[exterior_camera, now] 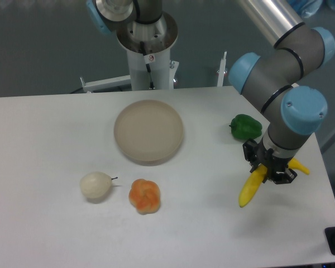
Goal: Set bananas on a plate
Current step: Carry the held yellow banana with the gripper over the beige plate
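End effector (269,169) clamped mid-length on banana (251,188), 4 o'clock of plate (148,131); likely light, smooth, bruisable

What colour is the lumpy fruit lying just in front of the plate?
Orange, paler in patches; the lumpy fruit shows clearly in the fixed camera view.

The scene is viewed by a single fixed camera, set above the front edge of the white table (44,234) and tilted downward toward the arm's pedestal (149,61) at the far side. Nearly the whole tabletop is taken in at a moderate distance, with the plate (148,131) near the middle of the frame and the gripper (271,173) toward the right edge. The upper part of the arm is cut off by the top border, and no second view is provided.
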{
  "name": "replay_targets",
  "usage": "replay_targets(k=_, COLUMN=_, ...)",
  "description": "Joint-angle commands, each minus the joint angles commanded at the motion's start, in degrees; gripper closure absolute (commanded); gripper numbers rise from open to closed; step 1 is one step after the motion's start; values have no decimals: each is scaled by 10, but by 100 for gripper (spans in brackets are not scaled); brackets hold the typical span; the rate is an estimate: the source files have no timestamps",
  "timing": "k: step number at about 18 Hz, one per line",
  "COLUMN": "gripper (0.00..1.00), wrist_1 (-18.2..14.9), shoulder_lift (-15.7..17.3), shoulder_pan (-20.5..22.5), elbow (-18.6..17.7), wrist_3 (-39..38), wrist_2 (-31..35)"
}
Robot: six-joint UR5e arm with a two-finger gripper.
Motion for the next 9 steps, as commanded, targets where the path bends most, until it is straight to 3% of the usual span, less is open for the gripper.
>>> replay_targets(k=9, gripper=95, wrist_1=1, shoulder_lift=4, shoulder_pan=-18, elbow=-11, wrist_3=-3, wrist_2=-3)
